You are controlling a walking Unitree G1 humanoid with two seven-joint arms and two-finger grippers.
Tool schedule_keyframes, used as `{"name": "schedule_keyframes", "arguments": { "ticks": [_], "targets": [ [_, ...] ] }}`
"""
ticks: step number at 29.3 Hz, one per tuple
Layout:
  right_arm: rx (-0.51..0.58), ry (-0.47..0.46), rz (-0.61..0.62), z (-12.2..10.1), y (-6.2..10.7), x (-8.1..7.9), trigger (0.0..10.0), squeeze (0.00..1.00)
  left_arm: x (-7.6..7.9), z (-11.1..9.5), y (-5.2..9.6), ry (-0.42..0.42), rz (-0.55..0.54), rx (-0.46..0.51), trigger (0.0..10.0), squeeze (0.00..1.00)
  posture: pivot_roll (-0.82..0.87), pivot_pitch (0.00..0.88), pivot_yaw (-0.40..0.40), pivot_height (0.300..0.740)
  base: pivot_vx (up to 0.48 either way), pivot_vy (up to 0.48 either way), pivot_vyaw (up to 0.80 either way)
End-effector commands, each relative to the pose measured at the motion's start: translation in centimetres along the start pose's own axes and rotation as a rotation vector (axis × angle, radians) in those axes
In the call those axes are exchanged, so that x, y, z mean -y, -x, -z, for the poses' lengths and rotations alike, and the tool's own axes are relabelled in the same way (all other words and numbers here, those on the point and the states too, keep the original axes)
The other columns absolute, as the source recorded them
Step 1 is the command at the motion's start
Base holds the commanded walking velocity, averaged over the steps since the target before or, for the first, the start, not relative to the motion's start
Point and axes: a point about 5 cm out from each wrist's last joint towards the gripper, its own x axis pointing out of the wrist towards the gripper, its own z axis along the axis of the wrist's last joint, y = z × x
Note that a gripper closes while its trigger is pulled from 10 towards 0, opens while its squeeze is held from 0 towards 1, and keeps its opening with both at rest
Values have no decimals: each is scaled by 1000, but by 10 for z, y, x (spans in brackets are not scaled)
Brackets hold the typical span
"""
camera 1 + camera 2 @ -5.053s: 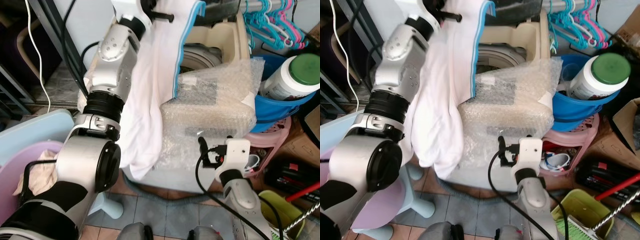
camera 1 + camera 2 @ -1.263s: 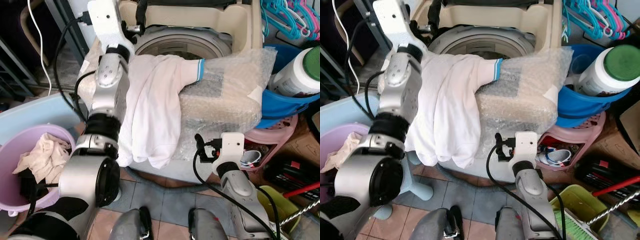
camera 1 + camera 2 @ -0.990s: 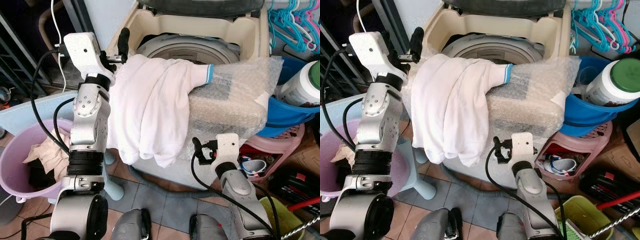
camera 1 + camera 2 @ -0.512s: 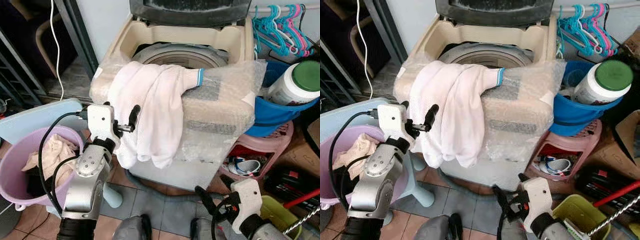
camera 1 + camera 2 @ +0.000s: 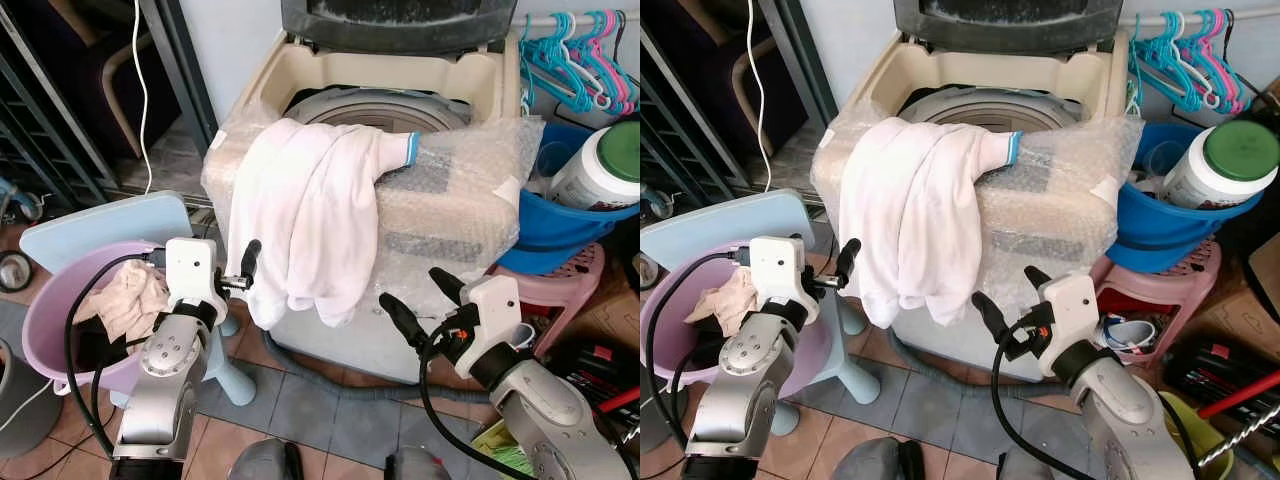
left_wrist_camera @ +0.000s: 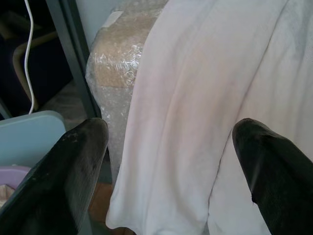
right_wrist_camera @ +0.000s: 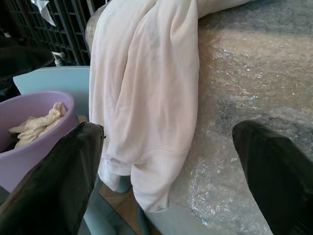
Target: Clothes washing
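No text, label, brand or number could be read on anything; the markings on the control panel under the bubble wrap (image 5: 455, 200) were too blurred.

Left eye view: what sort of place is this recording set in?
Likely a home laundry corner: an open top-loading washing machine with a white garment draped over its edge, plastic hangers on a rail, and a purple basin holding clothes.

White shirt (image 5: 310, 215): soft matt cloth. Washing machine (image 5: 470, 75): smooth cream plastic under glossy crinkled bubble wrap (image 5: 460, 215).
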Motion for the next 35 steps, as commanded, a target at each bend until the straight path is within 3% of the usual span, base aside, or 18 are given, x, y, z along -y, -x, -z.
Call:
{"name": "schedule_keyframes", "arguments": {
  "ticks": [1,6,9,13,15,21,22,23,24,25,26,35],
  "targets": [
    [-8,28,18,3,-9,-1,10000,0,-1,-1,-1,-8,-24,5,10000,0,-96,81,87,740,0,0,0],
    [24,43,105,0,-23,9,10000,0,3,0,-10,-2,-21,-1,10000,0,-88,82,84,740,0,0,0],
    [13,42,113,3,-21,8,10000,0,10,9,-21,33,22,-73,10000,0,-94,86,83,740,0,0,0],
    [-4,41,108,7,-15,-1,10000,0,26,11,-40,69,109,-81,10000,0,-124,99,83,740,0,0,0],
    [-6,42,107,8,-14,-2,10000,0,28,11,-44,75,118,-84,10000,0,-128,101,84,740,0,0,0],
    [-19,49,120,12,-7,-9,10000,0,47,26,-55,-11,210,-201,10000,0,-156,110,100,740,0,0,0],
    [-23,44,127,14,-5,-11,10000,0,49,31,-55,-35,234,-215,4549,0,-161,113,106,740,0,0,0],
    [-23,44,127,14,-5,-11,10000,0,49,31,-55,-35,234,-215,4549,0,-161,113,106,740,0,0,0],
    [-25,40,131,14,-4,-11,10000,0,49,34,-56,-55,236,-221,745,0,-161,115,107,740,0,0,0],
    [-25,40,131,14,-4,-11,10000,0,49,34,-56,-55,236,-221,745,0,-161,115,107,740,0,0,0],
    [-29,39,134,15,-4,-12,10000,0,49,37,-58,-62,237,-235,0,0,-168,117,109,740,0,0,0],
    [-44,49,145,16,0,-14,10000,0,49,36,-79,-92,199,-240,0,0,-181,129,106,740,0,0,0]
  ]
}}
